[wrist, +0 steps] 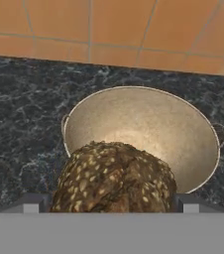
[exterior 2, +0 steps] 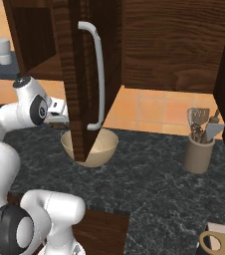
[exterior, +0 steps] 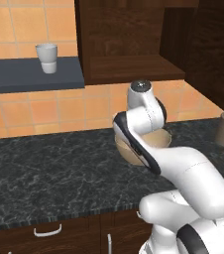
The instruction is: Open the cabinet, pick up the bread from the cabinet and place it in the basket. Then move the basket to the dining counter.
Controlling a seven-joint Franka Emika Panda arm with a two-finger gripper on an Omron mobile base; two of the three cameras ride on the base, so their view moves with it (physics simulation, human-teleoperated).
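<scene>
The bread (wrist: pixel 115 178), a speckled brown lump, sits between my gripper's (wrist: pixel 109 201) two fingertips, which press its sides; it hangs just above the near rim of the basket (wrist: pixel 143 124). The round tan basket (exterior 2: pixel 102 144) stands on the black counter below the cabinet (exterior: pixel 129 39). The cabinet's door (exterior 2: pixel 79 74) stands swung open, its silver bar handle (exterior 2: pixel 98 74) facing the right base camera. In that view my hand (exterior 2: pixel 57 110) reaches in from the left, with its tip hidden behind the door's edge. My own arm covers most of the basket (exterior: pixel 161 140) in the left base view.
A white cup (exterior: pixel 47 57) stands on a dark wall shelf to the left. A tan utensil holder (exterior 2: pixel 199 149) stands on the black granite counter (exterior: pixel 44 168) to the right of the basket. Drawers with curved handles (exterior: pixel 47 230) run under the counter's front edge.
</scene>
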